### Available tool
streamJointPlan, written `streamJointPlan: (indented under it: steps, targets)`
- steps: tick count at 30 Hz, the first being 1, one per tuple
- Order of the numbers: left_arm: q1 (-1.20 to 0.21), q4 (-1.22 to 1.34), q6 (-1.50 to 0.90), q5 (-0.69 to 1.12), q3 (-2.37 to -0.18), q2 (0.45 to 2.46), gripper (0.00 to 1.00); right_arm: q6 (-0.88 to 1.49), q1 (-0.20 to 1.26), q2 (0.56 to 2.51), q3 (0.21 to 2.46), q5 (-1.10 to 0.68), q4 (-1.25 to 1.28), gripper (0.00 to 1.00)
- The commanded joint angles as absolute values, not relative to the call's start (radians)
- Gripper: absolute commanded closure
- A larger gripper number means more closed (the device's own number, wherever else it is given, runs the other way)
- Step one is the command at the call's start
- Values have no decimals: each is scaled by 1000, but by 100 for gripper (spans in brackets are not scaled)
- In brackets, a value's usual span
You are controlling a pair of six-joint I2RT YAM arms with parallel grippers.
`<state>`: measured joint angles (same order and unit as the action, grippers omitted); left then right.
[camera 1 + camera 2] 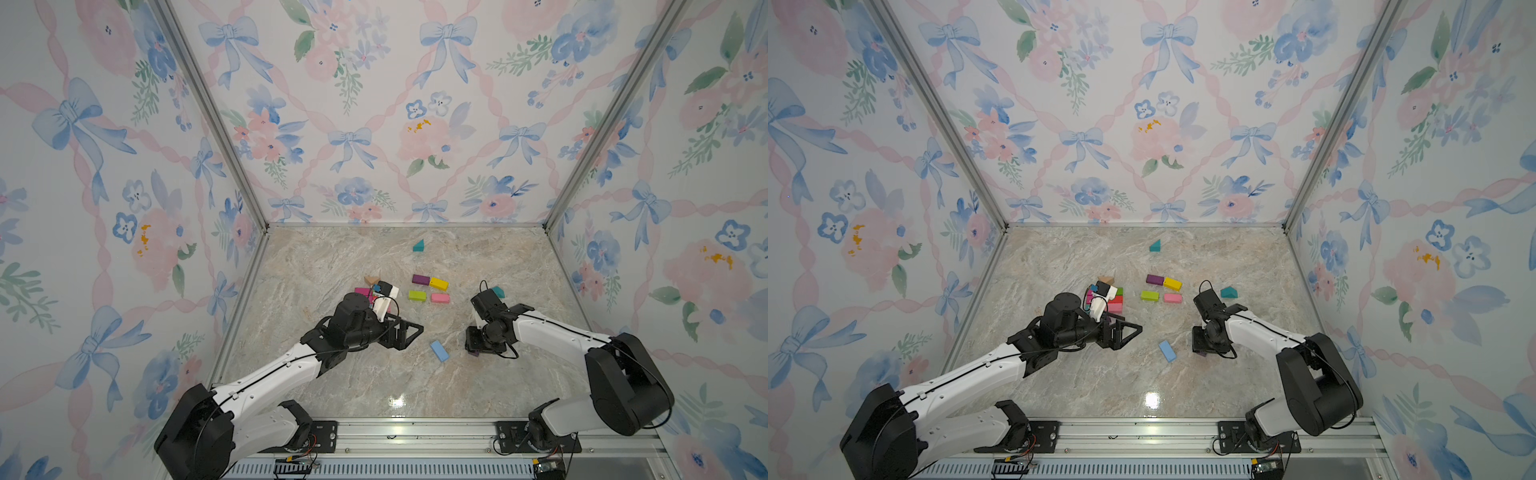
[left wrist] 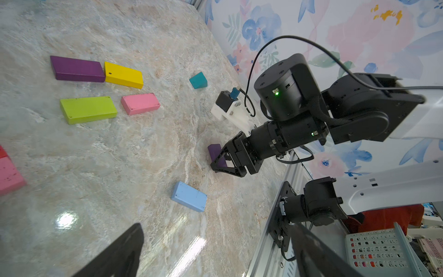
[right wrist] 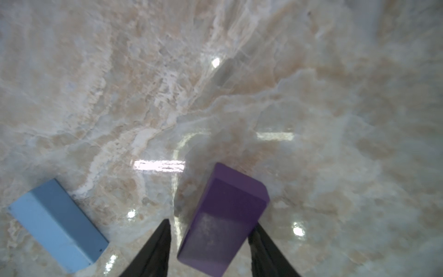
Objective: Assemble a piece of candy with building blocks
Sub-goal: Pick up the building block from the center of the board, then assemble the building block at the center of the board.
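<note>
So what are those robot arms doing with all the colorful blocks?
They're building with blocks. The right gripper is down at the table with a finger on each side of a purple block; I can't tell if it's squeezing yet. The left gripper hangs open and empty. A light blue block lies nearby, and a yellow brick, a green brick and a pink brick wait farther back.
</note>
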<state>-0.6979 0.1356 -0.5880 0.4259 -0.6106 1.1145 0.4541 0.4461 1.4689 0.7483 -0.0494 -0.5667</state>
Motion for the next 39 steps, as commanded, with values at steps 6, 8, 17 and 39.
streamJointPlan:
  steps: [6, 8, 17, 39]
  targets:
    - [-695, 167, -608, 410, -588, 1129, 2, 349, 485, 1554, 849, 30, -710, 76]
    - [-694, 166, -614, 416, -580, 1126, 2, 290, 502, 1581, 908, 53, -734, 79]
    - [-653, 166, -670, 416, -505, 1061, 2, -89, 556, 1883, 1304, 72, -828, 79]
    - [-522, 159, -693, 444, -523, 1038, 2, -541, 617, 2047, 1452, 130, -869, 78]
